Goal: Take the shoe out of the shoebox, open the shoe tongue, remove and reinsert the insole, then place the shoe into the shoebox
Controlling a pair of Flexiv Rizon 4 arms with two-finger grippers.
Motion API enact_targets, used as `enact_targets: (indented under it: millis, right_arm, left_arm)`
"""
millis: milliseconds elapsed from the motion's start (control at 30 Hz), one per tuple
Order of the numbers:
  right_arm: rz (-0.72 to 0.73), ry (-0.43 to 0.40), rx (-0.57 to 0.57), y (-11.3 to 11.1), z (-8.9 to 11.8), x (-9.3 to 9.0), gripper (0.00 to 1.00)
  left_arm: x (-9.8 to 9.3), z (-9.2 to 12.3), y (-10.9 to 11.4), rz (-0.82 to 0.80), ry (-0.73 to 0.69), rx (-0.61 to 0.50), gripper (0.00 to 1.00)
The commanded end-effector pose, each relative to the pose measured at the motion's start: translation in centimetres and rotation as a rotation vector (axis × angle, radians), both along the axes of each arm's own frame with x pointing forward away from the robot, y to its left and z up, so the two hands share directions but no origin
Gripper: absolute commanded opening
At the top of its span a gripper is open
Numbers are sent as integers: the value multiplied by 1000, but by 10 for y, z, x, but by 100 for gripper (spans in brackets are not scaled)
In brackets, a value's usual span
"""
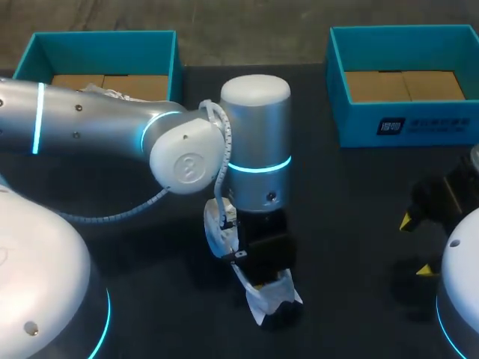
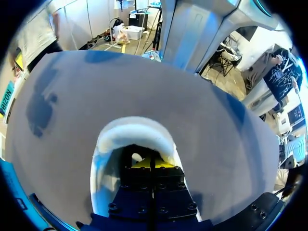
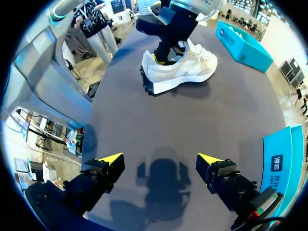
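The white shoe (image 3: 180,70) stands on its sole on the desk (image 1: 352,224), near the middle at the near side, well apart from the blue box (image 1: 359,127) at the far right. The jaws of our left arm (image 1: 112,123) are closed together inside the shoe's opening at the heel. The jaws of our right arm (image 1: 464,284) are open above the desk at the right.

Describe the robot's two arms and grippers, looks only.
Left arm: silver cylinders, glowing cyan rings, a white round joint cap with an embossed mark, a white coiled cable. Right arm: white dome, cyan ring. Left gripper and right gripper: black blocky fingers, yellow wedge tips.
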State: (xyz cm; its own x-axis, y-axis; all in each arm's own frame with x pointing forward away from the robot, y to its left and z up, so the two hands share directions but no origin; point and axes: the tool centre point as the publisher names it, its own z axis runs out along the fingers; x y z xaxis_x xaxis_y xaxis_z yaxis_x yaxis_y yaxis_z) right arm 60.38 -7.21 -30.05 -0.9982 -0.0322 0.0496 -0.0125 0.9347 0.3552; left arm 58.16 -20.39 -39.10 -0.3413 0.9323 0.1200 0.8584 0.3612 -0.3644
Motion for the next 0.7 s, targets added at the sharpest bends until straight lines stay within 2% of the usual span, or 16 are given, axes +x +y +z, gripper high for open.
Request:
enact_targets:
  millis: [33,267,533,600,700]
  right_arm:
    - [-2,-4,-2,0,0,-2,100]
    - [-2,-4,-2,0,0,-2,100]
    - [-2,-4,-2,0,0,-2,100]
    - [-2,-4,-2,0,0,-2,100]
    - [-2,-4,-2,0,0,-2,100]
  left_arm:
    - [1,-15,-8,-2,-30,22,0]
    - [7,-21,-2,17,-105,22,0]
    - [3,19,-7,17,-118,-93,0]
    - [2,19,-12,12,-106,-103,0]
    - [4,6,-15,6,-107,-101,0]
